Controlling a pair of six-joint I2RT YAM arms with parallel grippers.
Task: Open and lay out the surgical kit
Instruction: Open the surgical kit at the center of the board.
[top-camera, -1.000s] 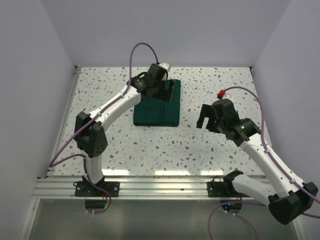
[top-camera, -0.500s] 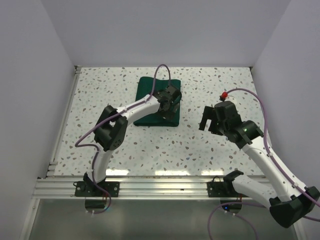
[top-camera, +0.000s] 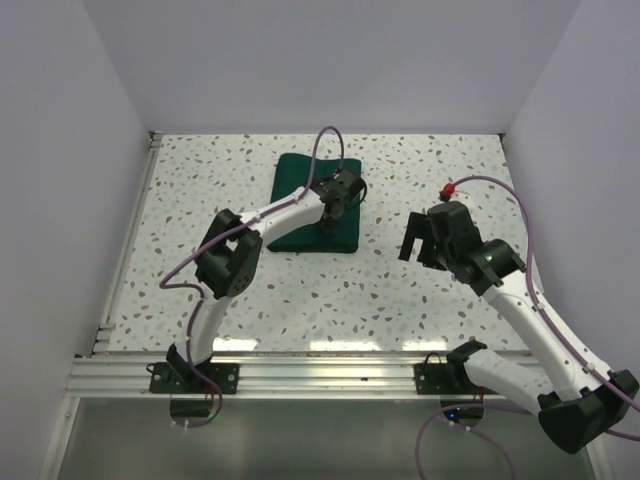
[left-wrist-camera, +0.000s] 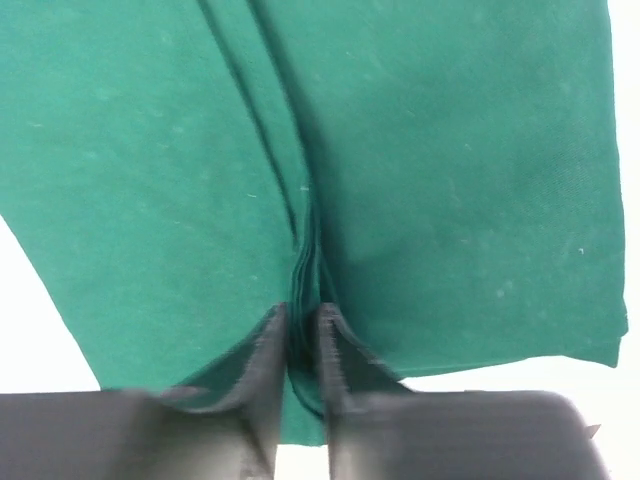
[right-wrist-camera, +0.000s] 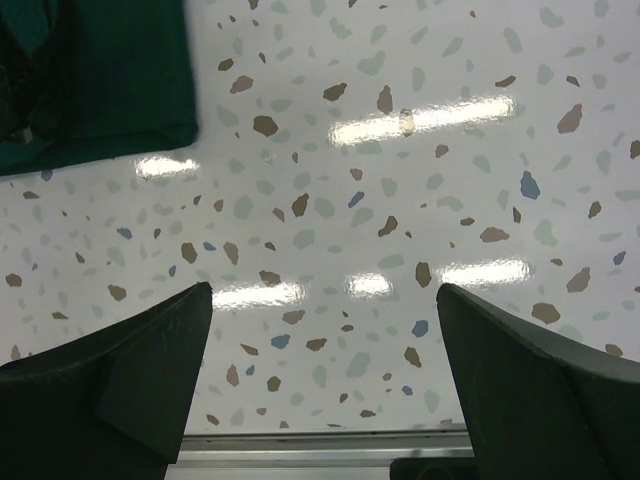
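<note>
Speckled terrazzo table (top-camera: 400, 290), plain white walls (top-camera: 330, 60) around it. The dark green cloth wrap (top-camera: 300, 168) lay folded right under the left gripper (left-wrist-camera: 303, 322), which was pinched nearly closed on a raised fold of it. The right gripper (right-wrist-camera: 320, 300) hung spread wide over the table, with the wrap off to its left.

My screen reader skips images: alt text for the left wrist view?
The left gripper pinches a raised fold of the dark green cloth wrap, fingers nearly together at bottom centre. The cloth fills most of the frame; white table shows at the edges.
</note>
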